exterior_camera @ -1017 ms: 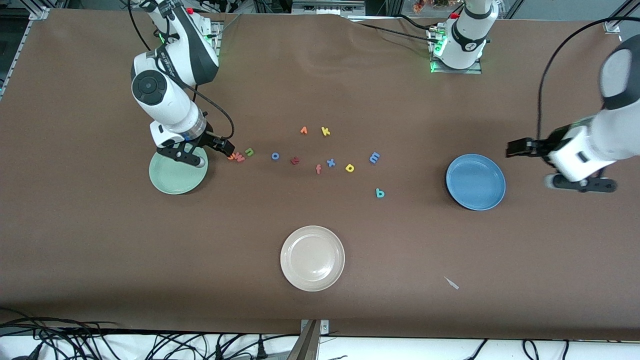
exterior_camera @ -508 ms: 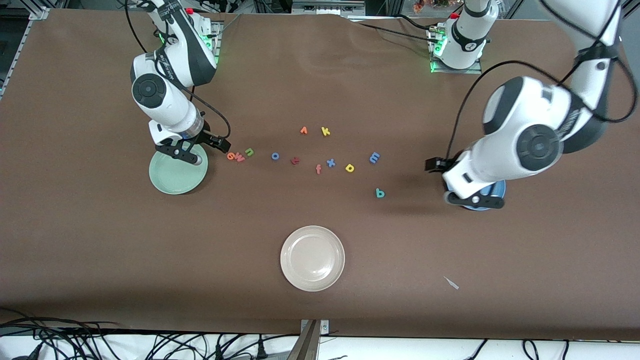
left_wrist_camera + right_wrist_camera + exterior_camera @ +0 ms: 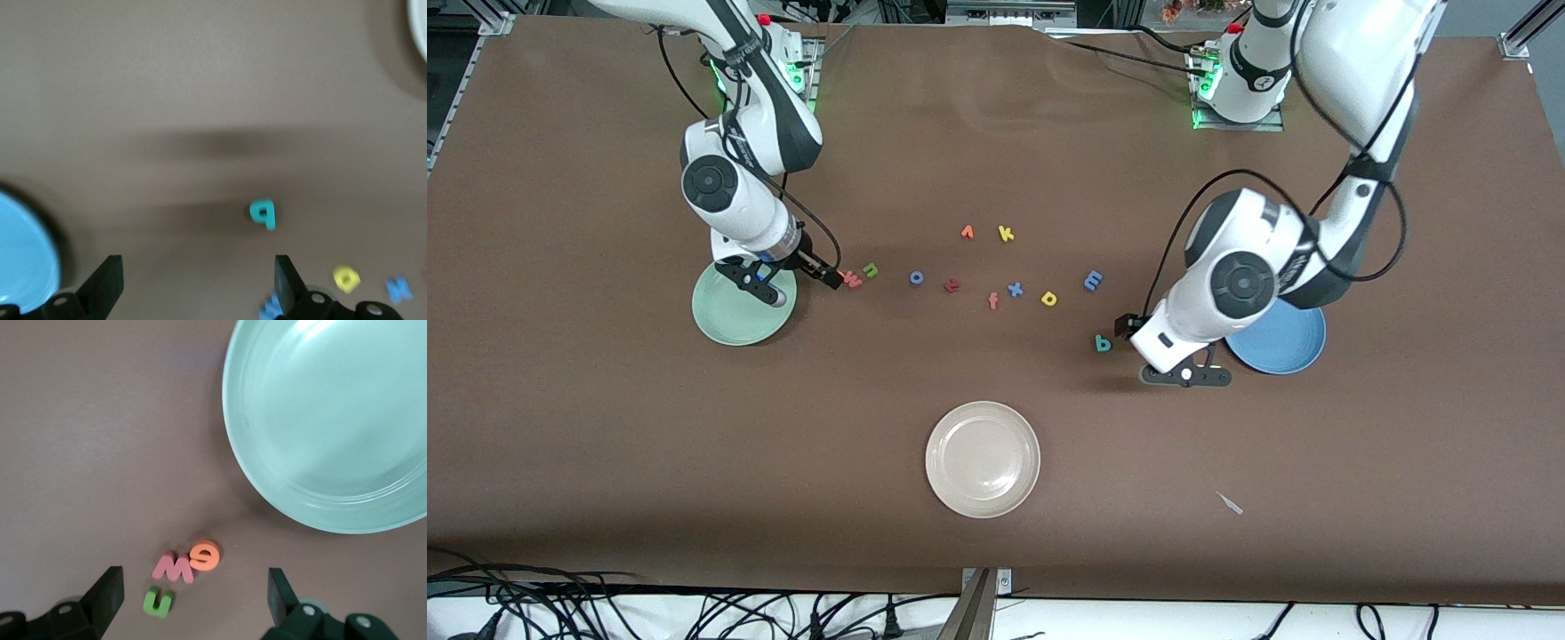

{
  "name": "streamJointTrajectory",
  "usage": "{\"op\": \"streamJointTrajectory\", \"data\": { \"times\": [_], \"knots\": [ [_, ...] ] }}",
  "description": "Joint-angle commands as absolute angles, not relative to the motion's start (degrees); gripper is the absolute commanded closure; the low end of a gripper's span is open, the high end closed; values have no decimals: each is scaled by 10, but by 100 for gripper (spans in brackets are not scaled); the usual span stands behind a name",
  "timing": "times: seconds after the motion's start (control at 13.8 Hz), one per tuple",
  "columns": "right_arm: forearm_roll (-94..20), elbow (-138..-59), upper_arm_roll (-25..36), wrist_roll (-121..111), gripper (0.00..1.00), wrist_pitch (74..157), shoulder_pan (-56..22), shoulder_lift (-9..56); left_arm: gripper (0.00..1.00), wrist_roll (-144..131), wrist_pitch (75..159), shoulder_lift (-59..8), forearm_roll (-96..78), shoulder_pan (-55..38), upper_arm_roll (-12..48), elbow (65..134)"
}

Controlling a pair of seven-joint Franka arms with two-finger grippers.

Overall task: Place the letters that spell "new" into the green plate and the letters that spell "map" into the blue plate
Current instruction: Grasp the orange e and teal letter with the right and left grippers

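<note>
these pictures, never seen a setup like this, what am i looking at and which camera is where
Two robot arms work at a brown table. One picture looks down from high across the table; the two others come from cameras on the arms' wrists. The right gripper hangs open over the green plate, next to the "w", "e" and "n". The left gripper is open beside the blue plate, near the teal "b". Other foam letters and a cream-white plate lie between. Nothing is held.

Front view high, facing both bases across table (image 3: 605,427). Wrist views straight down, close. Shared: teal "b" (image 3: 1103,343) (image 3: 263,213), green plate (image 3: 734,320) (image 3: 333,420).
</note>
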State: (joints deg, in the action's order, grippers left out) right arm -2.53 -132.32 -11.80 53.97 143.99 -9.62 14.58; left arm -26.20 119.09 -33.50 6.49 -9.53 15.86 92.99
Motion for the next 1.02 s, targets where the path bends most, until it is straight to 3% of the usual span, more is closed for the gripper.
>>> {"op": "streamJointTrajectory", "data": {
  "times": [0.0, 0.22, 0.51, 0.94],
  "knots": [
    [-35, -1327, -126, 576, 4, 1476, -94, 173, 0, -316, 1230, -369, 104, -121, 155, 924],
    [-35, -1337, -126, 587, 4, 1527, -95, 206, 0, -357, 1269, -396, 117, -138, 155, 923],
    [-35, -1343, -126, 587, 4, 1536, -94, 207, 1, -380, 1281, -414, 121, -147, 154, 928],
    [-34, -1365, -126, 585, 9, 1576, -95, 214, 23, -382, 1281, -430, 129, -150, 155, 938]
  ]
}}
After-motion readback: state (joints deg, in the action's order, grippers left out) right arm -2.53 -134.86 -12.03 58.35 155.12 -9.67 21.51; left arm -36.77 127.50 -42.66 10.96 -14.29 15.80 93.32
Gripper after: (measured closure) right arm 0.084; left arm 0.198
